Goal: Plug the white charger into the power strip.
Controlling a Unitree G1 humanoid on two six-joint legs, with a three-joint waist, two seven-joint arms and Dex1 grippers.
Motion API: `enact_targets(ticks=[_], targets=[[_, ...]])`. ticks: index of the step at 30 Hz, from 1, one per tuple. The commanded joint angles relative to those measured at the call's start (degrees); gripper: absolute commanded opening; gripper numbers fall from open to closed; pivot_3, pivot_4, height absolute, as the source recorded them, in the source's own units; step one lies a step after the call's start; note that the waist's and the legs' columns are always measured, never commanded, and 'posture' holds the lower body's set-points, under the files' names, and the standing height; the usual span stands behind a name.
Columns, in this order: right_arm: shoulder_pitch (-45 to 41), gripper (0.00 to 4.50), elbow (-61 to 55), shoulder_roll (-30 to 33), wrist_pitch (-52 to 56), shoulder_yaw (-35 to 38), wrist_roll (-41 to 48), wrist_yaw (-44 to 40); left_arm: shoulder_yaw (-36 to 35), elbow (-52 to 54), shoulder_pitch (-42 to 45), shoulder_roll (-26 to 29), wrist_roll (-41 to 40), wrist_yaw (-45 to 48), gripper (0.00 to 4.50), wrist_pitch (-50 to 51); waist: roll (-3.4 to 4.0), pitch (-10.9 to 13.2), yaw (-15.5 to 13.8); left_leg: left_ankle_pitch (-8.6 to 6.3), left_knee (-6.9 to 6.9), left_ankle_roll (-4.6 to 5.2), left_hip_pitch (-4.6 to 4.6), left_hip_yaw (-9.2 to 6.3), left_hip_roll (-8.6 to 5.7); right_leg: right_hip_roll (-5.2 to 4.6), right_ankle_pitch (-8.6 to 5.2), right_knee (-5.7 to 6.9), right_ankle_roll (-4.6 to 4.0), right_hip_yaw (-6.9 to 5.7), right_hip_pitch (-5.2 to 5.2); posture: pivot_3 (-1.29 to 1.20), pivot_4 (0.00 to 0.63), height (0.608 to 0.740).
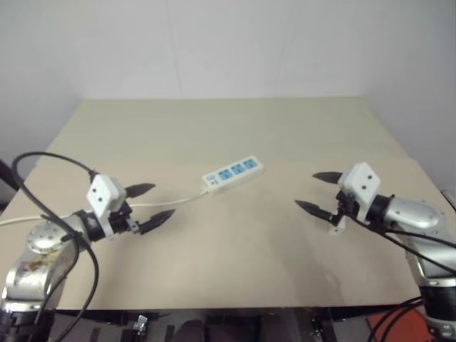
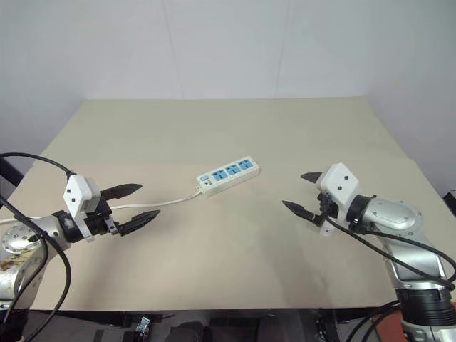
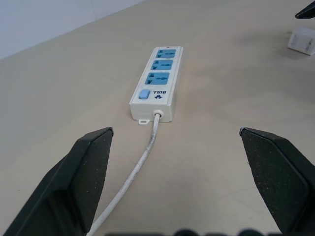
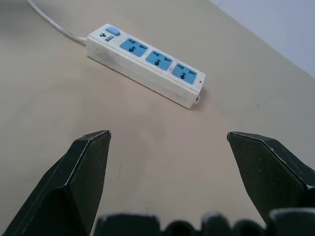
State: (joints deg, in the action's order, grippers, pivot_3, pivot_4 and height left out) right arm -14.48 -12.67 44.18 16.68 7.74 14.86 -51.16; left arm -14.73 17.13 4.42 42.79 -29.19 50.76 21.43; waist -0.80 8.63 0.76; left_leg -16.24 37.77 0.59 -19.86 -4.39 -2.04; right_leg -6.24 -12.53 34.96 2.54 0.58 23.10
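The power strip [image 1: 233, 174] is a white bar with three blue socket faces, lying at an angle in the middle of the tan table, its thin white cord [image 1: 184, 200] trailing off to the left. Left of it, my left gripper [image 1: 163, 200] hovers open, empty and pointed at the strip's switch end [image 3: 143, 94]. On the right, my right gripper [image 1: 305, 189] is also open and empty, aimed at the strip [image 4: 147, 64]. The white charger [image 1: 334, 227], a small cube, lies on the table just under the right gripper, and the left wrist view shows the charger [image 3: 302, 42] too.
The tan table [image 1: 235, 128] runs back to a white wall. The strip's cord passes under my left gripper and off the table's left edge. A black cable [image 1: 43, 206] loops over my left arm. The power strip lies between the two grippers.
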Motion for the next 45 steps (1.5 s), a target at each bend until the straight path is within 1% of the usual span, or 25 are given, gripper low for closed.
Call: enact_targets(ticks=[1,7,10,13,20,24,29,33,37,42,43,44,45], targets=[[-0.2,4.45,-1.6,0.8,-1.4,2.0,1.3,-0.2,-1.0,1.1,0.5,0.4,-0.1,0.1,4.5,-1.2,0.0,0.0,0.1,0.0,0.0,0.0,0.0,0.0,0.0,0.0,0.0,0.0,0.0,0.0,0.0,0.0,0.15,0.74],[0.6,4.45,-2.4,0.7,-1.0,2.0,1.3,-0.1,-0.6,0.8,0.7,0.5,0.0,0.3,4.5,-1.0,0.0,0.0,0.0,0.0,0.0,0.0,0.0,0.01,0.0,0.0,0.0,0.0,0.0,0.01,0.0,0.0,0.15,0.74],[0.8,4.45,-2.9,0.8,-0.8,2.1,1.5,-0.1,0.5,-0.2,1.5,0.6,1.5,-0.8,4.5,-0.4,0.0,0.0,0.0,0.0,0.0,0.0,0.0,0.01,0.0,0.0,0.0,0.0,0.0,0.01,0.0,0.0,0.15,0.74],[0.5,4.45,-2.6,0.8,-0.6,1.9,1.2,0.2,3.3,-4.9,5.0,-0.2,3.2,-1.5,4.5,0.5,0.0,0.0,-0.2,0.0,0.0,0.0,0.01,0.02,-0.01,0.0,0.0,0.02,0.0,0.01,-0.01,0.0,0.15,0.74],[0.7,4.45,-3.9,0.4,0.2,1.4,1.2,0.8,11.3,-21.6,18.2,-1.6,9.1,0.5,4.5,0.1,0.0,0.0,-0.1,0.0,0.01,0.0,0.0,0.14,-0.04,0.01,0.01,0.01,0.0,-0.04,-0.03,0.0,0.15,0.74],[1.5,4.45,-4.8,0.5,0.6,1.7,1.3,1.3,16.0,-34.3,26.8,-4.6,12.1,5.1,4.5,-2.4,-0.01,0.0,-0.1,0.01,0.03,0.0,-0.02,0.23,-0.06,0.02,0.01,0.01,0.01,-0.04,-0.02,0.0,0.15,0.74],[2.7,4.45,-6.2,0.7,1.1,2.6,1.4,2.0,21.2,-49.3,34.1,-9.4,16.6,10.6,4.5,-6.7,-0.02,0.0,0.0,0.01,0.07,0.01,-0.06,0.38,-0.07,0.02,0.01,0.02,0.01,-0.05,-0.02,0.0,0.15,0.74],[4.2,4.5,-7.7,1.0,1.6,3.8,1.6,2.4,23.9,-59.0,37.2,-12.8,21.7,9.2,3.64,-11.5,-0.05,0.0,-0.1,0.01,0.08,0.01,-0.08,0.4,-0.06,0.04,0.01,0.03,0.02,-0.04,-0.01,0.0,0.15,0.74],[5.0,4.5,-8.9,1.1,2.3,4.8,1.6,2.6,23.8,-63.0,38.1,-14.6,23.5,8.8,2.31,-14.3,-0.01,-0.1,-0.1,0.01,0.11,0.02,-0.01,0.41,-0.07,0.03,0.01,0.04,0.04,-0.02,-0.08,0.0,0.15,0.74],[5.4,4.5,-9.4,1.1,2.7,5.3,1.6,2.5,22.9,-64.3,38.4,-15.3,23.6,10.6,0.66,-16.3,-0.01,-0.1,-0.1,0.01,0.11,0.02,0.02,0.4,-0.07,0.03,0.01,0.05,0.05,-0.02,-0.1,0.0,0.15,0.74],[5.4,4.5,-9.5,1.1,2.7,5.4,1.7,2.4,22.7,-64.3,38.3,-15.4,23.5,11.0,0.26,-16.5,0.0,-0.1,-0.2,0.01,0.11,0.02,0.01,0.4,-0.07,0.03,0.01,0.05,0.05,-0.02,-0.1,0.0,0.15,0.74],[5.5,4.5,-9.4,1.1,2.6,5.4,1.8,2.4,22.6,-63.9,38.1,-15.3,23.3,11.9,0.02,-16.7,0.0,-0.1,-0.2,0.01,0.11,0.02,0.01,0.39,-0.08,0.03,0.02,0.05,0.05,-0.02,-0.1,0.0,0.15,0.74],[5.4,4.5,-9.4,1.1,2.6,5.3,1.8,2.3,22.6,-62.2,37.2,-14.7,22.8,14.0,0.02,-17.2,0.0,-0.1,-0.2,0.01,0.12,0.02,0.01,0.4,-0.08,0.03,0.02,0.05,0.06,-0.02,-0.1,0.0,0.15,0.74]])
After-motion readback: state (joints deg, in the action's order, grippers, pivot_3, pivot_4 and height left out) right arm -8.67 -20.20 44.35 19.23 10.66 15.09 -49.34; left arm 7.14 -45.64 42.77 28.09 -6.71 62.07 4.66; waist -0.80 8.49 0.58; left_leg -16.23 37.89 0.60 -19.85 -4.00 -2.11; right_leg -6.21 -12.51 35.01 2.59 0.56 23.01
